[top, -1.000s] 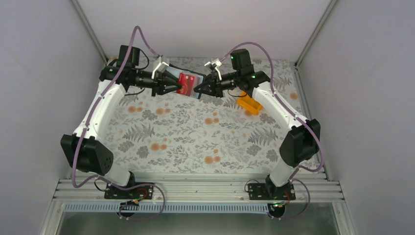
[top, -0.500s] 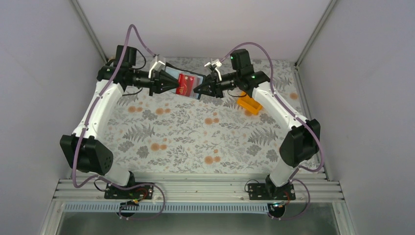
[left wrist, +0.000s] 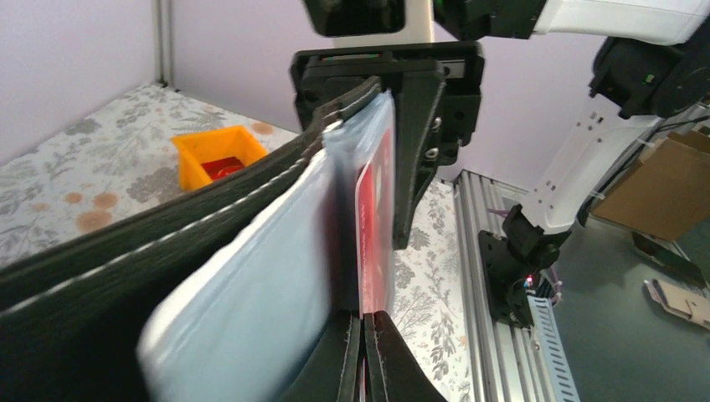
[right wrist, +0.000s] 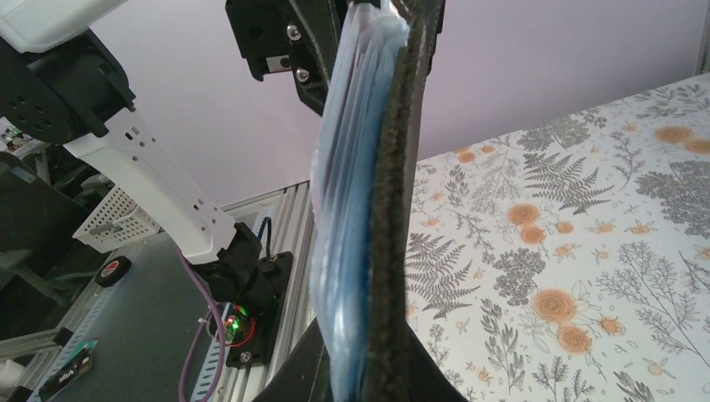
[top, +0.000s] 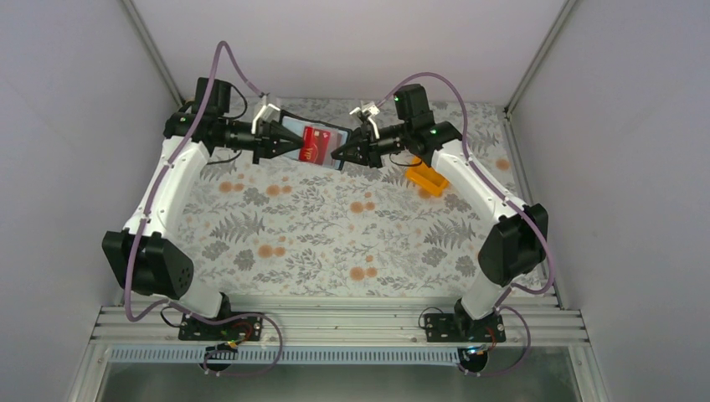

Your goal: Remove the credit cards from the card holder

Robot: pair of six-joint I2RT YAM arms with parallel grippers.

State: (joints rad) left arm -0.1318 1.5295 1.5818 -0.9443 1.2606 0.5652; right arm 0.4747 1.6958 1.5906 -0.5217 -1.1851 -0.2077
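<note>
Left wrist: my left gripper (left wrist: 366, 360) is pinched shut on a red card (left wrist: 377, 226).
My right gripper (right wrist: 368, 368), clamped on the wallet (right wrist: 393, 193), could slip, letting it follow.

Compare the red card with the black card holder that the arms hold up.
The credit card is red; the card holder is black outside with grey-blue pockets. The card is a single thin sheet, the holder thicker and larger. The left gripper has its jaws shut on the card, the right gripper on the holder. Both are held above the table.
</note>
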